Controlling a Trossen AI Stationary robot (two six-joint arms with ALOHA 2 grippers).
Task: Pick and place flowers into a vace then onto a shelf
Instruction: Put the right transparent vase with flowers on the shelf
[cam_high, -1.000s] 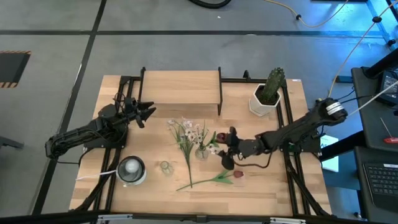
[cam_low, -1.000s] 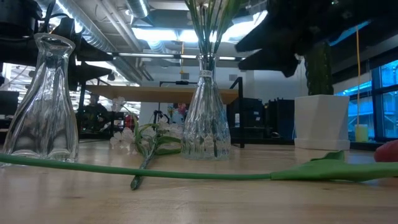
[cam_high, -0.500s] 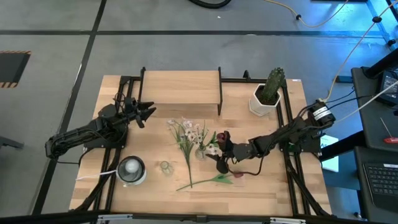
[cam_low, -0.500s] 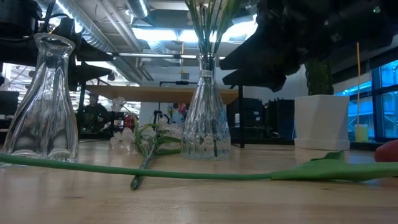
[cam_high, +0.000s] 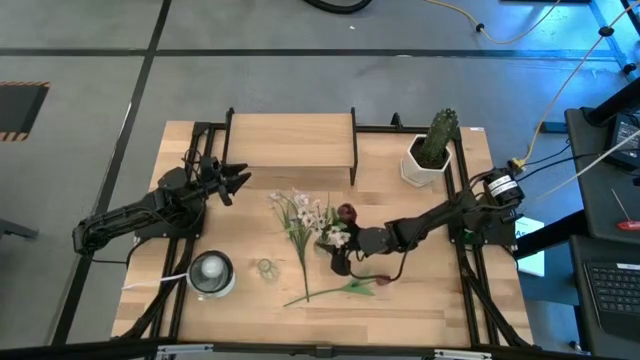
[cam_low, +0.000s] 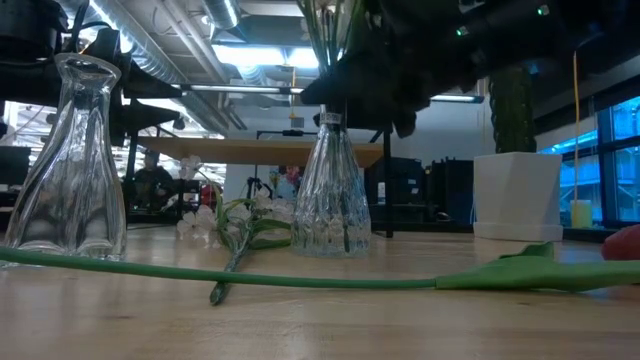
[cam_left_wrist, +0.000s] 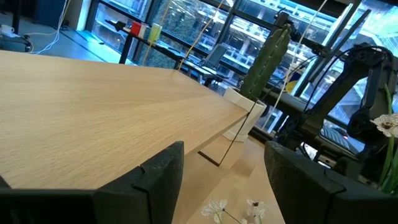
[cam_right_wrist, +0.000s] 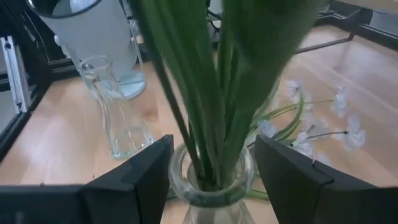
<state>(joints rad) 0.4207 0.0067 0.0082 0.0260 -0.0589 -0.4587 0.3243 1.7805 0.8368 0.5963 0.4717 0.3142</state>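
I see the right gripper (cam_high: 340, 262) at frame centre, its fingers (cam_right_wrist: 132, 177) spread wide around the cut-glass vase (cam_low: 331, 195) holding several green stems (cam_right_wrist: 200, 106), gripping nothing. The left gripper (cam_high: 238, 181) waits open, centre-left.

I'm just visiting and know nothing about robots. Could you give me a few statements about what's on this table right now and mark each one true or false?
1. The cut-glass vase already holds green stems. True.
2. The right gripper has its fingers on either side of that vase's neck, open. True.
3. The cactus stands on the shelf. False: it stands on the table beside the shelf, which is bare.
4. Every flower is in a vase. False: a red-bud flower and a white-blossom spray lie on the table.
5. The left gripper holds the plain glass vase. False: it is open and empty, near the shelf.
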